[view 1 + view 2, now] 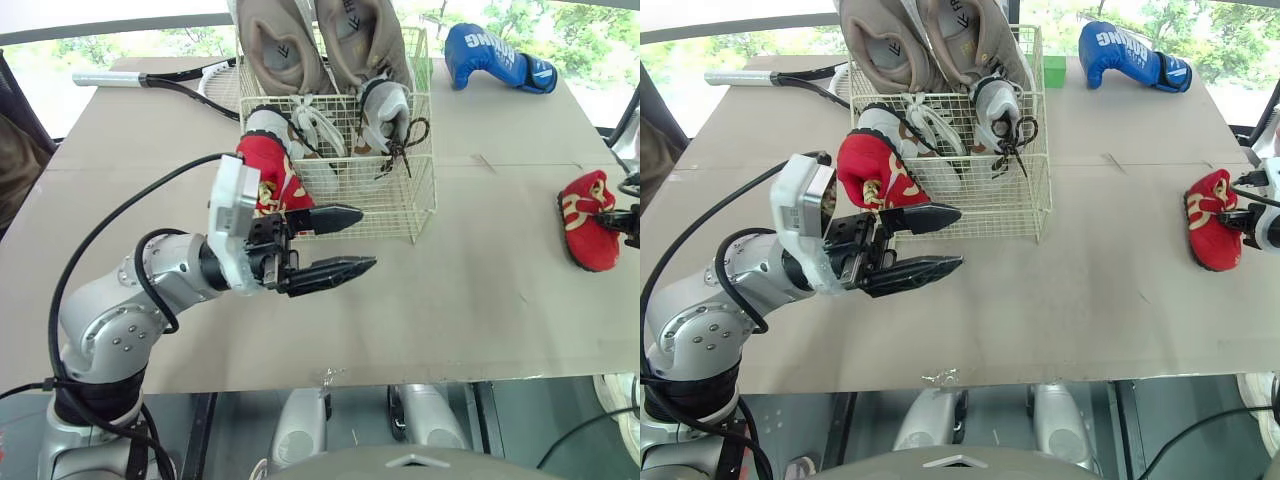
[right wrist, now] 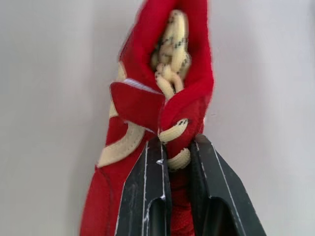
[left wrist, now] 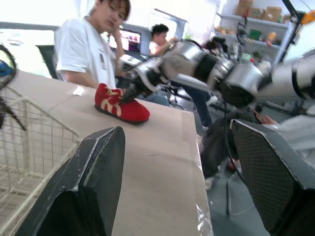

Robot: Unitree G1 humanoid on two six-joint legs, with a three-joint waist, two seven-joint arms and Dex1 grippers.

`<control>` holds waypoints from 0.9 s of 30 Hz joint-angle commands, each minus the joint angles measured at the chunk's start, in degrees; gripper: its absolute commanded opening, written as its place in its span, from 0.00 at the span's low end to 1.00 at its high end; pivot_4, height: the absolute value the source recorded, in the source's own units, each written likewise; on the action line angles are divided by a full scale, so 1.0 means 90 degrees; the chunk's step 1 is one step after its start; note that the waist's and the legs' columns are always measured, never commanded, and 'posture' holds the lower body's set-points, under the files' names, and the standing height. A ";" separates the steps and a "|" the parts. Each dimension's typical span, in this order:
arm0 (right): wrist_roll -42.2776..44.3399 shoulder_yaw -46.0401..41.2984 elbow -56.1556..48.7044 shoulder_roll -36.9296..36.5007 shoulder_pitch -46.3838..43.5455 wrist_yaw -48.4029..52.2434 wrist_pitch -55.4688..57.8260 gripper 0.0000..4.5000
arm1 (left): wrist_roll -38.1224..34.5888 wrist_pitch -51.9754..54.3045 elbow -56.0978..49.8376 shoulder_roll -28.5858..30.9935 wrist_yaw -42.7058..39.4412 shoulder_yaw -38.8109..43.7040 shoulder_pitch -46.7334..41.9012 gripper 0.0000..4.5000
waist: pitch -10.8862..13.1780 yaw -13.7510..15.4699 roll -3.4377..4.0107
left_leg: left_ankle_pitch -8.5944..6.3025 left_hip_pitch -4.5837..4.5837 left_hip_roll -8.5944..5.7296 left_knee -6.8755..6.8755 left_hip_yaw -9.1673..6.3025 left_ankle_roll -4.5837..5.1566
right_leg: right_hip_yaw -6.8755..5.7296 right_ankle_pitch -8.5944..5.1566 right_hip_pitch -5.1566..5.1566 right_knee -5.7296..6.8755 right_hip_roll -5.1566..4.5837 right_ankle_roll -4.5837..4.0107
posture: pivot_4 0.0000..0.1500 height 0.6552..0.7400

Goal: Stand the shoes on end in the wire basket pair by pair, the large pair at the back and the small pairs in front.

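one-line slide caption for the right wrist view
Right gripper shut on the opening edge of a small red cloth shoe with cream laces, lying on a grey tabletop

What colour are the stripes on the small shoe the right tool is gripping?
Cream stripes on the red shoe; clearest in the right wrist view.

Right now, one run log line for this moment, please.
left claw: open by wire basket | right claw: shut on loose red shoe | basket: tan pair, grey pair, other red shoe
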 commanded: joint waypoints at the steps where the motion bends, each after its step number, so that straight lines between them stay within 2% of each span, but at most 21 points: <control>1: 0.2110 -0.1843 -0.2914 0.0140 0.0383 0.0480 0.1399 0.03 | 0.0529 -0.0520 -0.0095 -0.0177 0.0121 0.0198 0.0337 0.83 | -0.0005 -0.0019 0.0011 | 0.0000 -0.0005 0.0000 0.0000 -0.0002 -0.0001 | 0.0006 0.0000 -0.0013 0.0004 0.0004 0.0000 | 1.00 1.00; 3: 0.3807 -0.2799 -0.3744 0.0763 0.0563 0.0292 0.1827 0.03 | 0.0698 -0.0658 -0.0050 -0.0286 0.0198 0.0219 0.0471 0.83 | -0.0014 0.0011 -0.0012 | 0.0000 -0.0010 0.0003 -0.0003 -0.0020 0.0000 | -0.0004 -0.0001 -0.0013 0.0000 0.0012 -0.0002 | 1.00 1.00; 5: 0.4779 -0.2816 -0.4487 0.1258 0.0516 -0.0420 0.1871 0.03 | 0.0649 -0.0837 -0.0028 -0.0477 0.0277 0.0376 0.0544 0.83 | -0.0020 0.0031 -0.0030 | 0.0000 -0.0017 0.0004 0.0001 -0.0040 0.0000 | -0.0024 0.0000 -0.0006 -0.0003 0.0015 -0.0003 | 1.00 1.00; 7: 0.5123 -0.2064 -0.5294 0.2277 -0.0100 -0.1664 0.1077 0.03 | 0.0377 -0.0925 -0.0051 -0.0595 0.0374 0.0718 0.0689 0.83 | -0.0021 0.0004 -0.0035 | 0.0000 -0.0014 0.0002 0.0012 -0.0036 0.0000 | -0.0020 0.0001 0.0003 -0.0001 0.0012 -0.0002 | 1.00 1.00; 9: 0.5227 -0.1369 -0.5537 0.3062 -0.0665 -0.2529 0.0642 0.03 | 0.0392 -0.1051 -0.0040 -0.0610 0.0265 0.0928 0.0882 0.83 | -0.0019 -0.0048 -0.0031 | 0.0000 -0.0011 0.0000 0.0028 -0.0022 0.0000 | 0.0002 0.0002 0.0002 0.0001 0.0013 -0.0001 | 1.00 1.00; 11: 0.4193 -0.0275 -0.5533 0.3899 -0.1047 -0.3029 0.0059 0.03 | 0.0471 -0.1156 0.0077 -0.0482 -0.0127 0.1086 0.1130 0.83 | -0.0020 -0.0099 -0.0029 | 0.0000 -0.0010 -0.0002 0.0045 -0.0016 0.0000 | 0.0013 0.0008 0.0002 0.0008 0.0015 0.0007 | 1.00 1.00; 12: 0.2991 0.0630 -0.5478 0.3910 -0.1110 -0.3180 -0.0562 0.03 | 0.0458 -0.1201 0.0145 -0.0484 -0.0153 0.1192 0.1207 0.83 | -0.0023 -0.0113 -0.0033 | 0.0000 -0.0008 -0.0003 0.0047 -0.0016 0.0000 | 0.0015 0.0008 0.0002 0.0011 0.0017 0.0008 | 1.00 1.00; 15: 0.0659 0.2367 -0.4790 0.4357 -0.0939 -0.3380 -0.2501 0.03 | 0.0503 -0.1273 0.0146 -0.0389 -0.0262 0.1360 0.1375 0.83 | -0.0032 -0.0045 -0.0046 | 0.0001 -0.0019 -0.0005 0.0047 -0.0032 -0.0001 | 0.0000 0.0007 -0.0003 0.0012 0.0015 0.0007 | 1.00 1.00; 20: -0.1604 0.3427 -0.3412 0.4728 -0.0512 -0.3683 -0.5105 0.03 | 0.0468 -0.1313 0.0135 -0.0335 -0.0073 0.1567 0.1311 0.83 | -0.0034 0.0005 -0.0048 | 0.0016 -0.0041 -0.0010 0.0044 -0.0022 -0.0030 | 0.0002 0.0008 -0.0018 0.0002 0.0003 0.0008 | 1.00 1.00; 27: -0.2760 0.3780 -0.2605 0.4986 0.0321 -0.3674 -0.6923 0.03 | 0.0405 -0.1325 0.0118 -0.0240 -0.0022 0.1785 0.1395 0.83 | -0.0034 0.0000 -0.0050 | 0.0004 -0.0016 -0.0008 0.0045 -0.0025 -0.0008 | 0.0005 0.0009 -0.0013 0.0030 0.0008 0.0005 | 1.00 1.00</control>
